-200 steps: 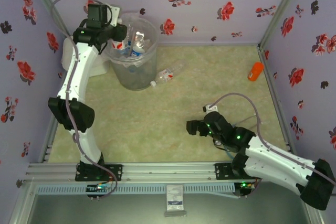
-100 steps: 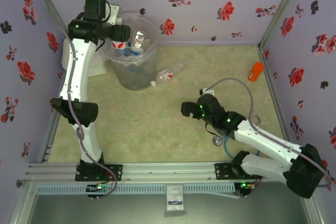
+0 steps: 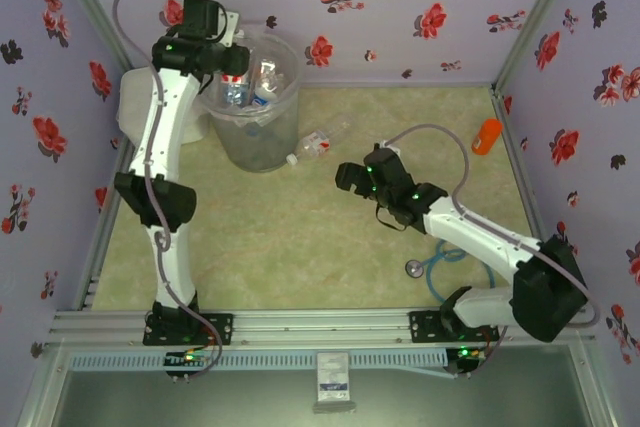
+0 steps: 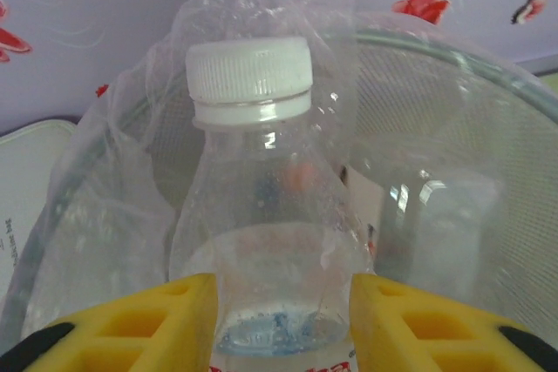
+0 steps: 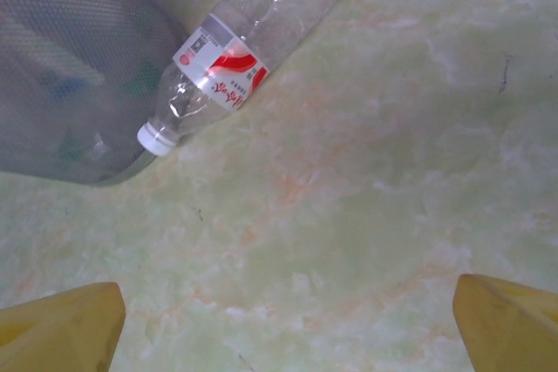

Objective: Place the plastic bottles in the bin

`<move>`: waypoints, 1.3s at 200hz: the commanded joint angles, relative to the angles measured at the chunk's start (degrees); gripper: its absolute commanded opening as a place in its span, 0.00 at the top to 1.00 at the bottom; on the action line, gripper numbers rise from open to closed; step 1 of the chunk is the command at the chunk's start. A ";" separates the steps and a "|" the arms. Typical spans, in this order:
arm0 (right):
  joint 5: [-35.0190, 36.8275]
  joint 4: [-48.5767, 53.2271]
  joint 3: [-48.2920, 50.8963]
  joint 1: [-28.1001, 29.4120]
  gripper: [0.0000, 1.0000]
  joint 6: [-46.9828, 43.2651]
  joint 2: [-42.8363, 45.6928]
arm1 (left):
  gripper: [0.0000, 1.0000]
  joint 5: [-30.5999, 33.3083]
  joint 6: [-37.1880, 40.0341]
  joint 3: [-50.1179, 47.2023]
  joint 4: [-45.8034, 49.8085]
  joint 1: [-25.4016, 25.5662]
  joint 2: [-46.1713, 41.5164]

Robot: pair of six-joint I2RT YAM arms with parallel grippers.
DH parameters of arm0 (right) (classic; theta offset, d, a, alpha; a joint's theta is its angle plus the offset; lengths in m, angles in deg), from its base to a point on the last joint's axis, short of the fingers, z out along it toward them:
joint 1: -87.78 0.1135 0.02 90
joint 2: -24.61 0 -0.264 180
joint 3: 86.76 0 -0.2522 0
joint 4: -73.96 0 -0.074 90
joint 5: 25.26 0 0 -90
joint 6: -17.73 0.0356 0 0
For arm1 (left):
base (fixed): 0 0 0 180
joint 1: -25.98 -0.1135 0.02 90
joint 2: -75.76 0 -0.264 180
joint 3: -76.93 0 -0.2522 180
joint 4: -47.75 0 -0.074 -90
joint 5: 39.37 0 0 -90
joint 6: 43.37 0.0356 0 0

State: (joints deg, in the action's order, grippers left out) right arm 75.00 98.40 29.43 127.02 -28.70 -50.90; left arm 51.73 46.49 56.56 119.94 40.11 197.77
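2 white arms (image 3: 160, 132) (image 3: 480, 237) have black joints, yellow jaws.

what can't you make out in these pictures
- Left wrist view: white-capped clear plastic bottle, label and base cut off by bottom edge.
- Right wrist view: red-white labelled clear bottle, base cut off by top edge.
- Top view: bottles inside translucent grey round bin, too small and blurred to count.

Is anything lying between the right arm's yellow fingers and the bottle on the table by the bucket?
Nothing: the right wrist view shows bare tabletop from the fingers to the bottle.
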 commanded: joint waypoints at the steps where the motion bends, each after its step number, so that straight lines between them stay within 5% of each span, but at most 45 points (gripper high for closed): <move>1: 0.26 -0.82 -3.66 -0.75 0.01 5.53 -4.08 | 0.54 1.09 -2.86 0.88 2.88 -0.80 4.33; 74: 4.87 -5.15 -14.78 -0.75 0.01 14.17 -22.21 | 0.34 -0.23 -3.76 -8.18 -1.03 -2.07 0.72; 171: 1.89 -13.93 -25.03 -3.16 0.01 19.32 -40.02 | 0.00 -1.82 -4.46 -6.49 2.55 -2.53 -7.96; 208: -1.23 -20.05 -27.20 -3.84 0.01 21.65 -44.75 | 0.00 -1.37 -4.58 -10.16 2.51 -2.52 -15.13; 260: -3.37 -16.33 -36.74 -4.96 0.01 21.67 -52.63 | 0.00 -1.58 -8.22 -26.35 -3.83 -0.74 -29.14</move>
State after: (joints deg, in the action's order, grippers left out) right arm 73.21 80.61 -3.83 122.78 -8.07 -100.01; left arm 50.00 40.50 36.30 118.98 38.36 173.93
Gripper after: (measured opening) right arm 0.995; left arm 0.997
